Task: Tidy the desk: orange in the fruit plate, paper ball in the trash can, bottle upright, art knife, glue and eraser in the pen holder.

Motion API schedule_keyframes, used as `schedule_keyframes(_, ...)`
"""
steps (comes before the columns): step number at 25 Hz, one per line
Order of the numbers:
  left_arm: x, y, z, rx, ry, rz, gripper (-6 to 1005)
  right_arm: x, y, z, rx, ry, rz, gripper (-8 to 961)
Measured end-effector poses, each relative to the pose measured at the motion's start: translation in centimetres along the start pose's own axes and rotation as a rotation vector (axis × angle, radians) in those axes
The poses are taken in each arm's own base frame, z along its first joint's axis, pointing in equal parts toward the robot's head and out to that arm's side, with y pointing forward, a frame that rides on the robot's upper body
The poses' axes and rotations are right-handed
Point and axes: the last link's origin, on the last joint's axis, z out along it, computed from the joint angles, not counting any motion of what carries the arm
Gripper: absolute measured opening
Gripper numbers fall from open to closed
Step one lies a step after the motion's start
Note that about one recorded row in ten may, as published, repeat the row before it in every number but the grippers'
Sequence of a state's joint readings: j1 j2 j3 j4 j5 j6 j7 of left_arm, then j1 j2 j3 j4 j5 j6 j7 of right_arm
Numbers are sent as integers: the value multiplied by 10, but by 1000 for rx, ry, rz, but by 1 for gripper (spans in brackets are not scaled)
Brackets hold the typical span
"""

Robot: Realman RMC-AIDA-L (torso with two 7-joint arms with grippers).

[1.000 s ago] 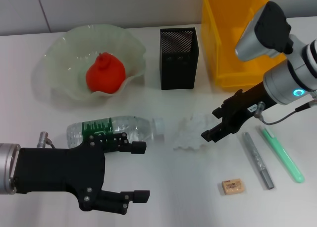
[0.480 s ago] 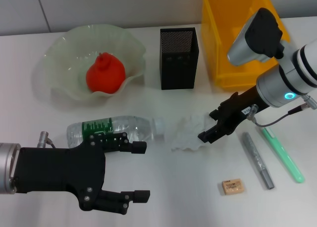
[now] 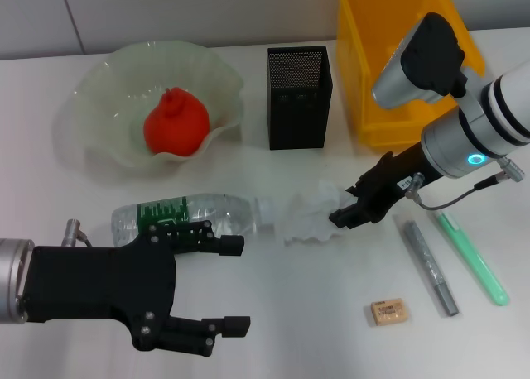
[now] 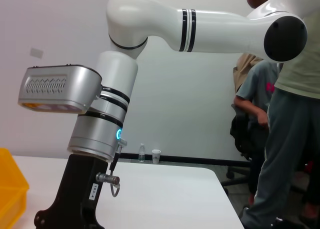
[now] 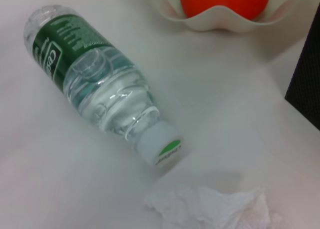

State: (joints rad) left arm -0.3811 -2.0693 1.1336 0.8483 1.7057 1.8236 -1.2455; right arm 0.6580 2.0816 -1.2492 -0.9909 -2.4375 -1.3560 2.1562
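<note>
A white desk seen from above. The right gripper, black, on a white and silver arm, sits low over the desk at the right edge of the paper ball, its fingertips touching the crumpled white wad; its jaws are partly open and closing. The paper ball lies mid-desk, just beside the white cap of the bottle, which lies on its side with its green label showing. Behind, the orange rests inside the pale green fruit plate. The black mesh pen holder stands beside the yellow trash can. To the right lie a grey metal rod, the green glue and the eraser. The left gripper hovers near the front left, jaws wide apart and holding nothing.
</note>
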Motion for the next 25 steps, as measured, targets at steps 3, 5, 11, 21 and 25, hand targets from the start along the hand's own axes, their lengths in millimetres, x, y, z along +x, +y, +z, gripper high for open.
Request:
schedule_keyframes(3, 0, 0, 0, 1, -1, 1, 832, -1, 0, -1, 0, -4, 1, 551)
schedule_keyframes(5, 0, -1, 0, 1, -1, 1, 832, -3, 0, -3, 4, -9, 5, 484)
schedule_keyframes(11, 1, -1, 1, 1, -2, 4, 832, -5, 1, -25, 48, -56, 18, 411)
schedule_keyframes(21, 1, -2, 1, 2, -2, 4, 832, -8, -3, -90, 240, -207, 2, 409)
schedule_keyframes(25, 2, -3, 1, -1, -2, 7, 832, -6, -13, -99, 298, -249, 17, 409)
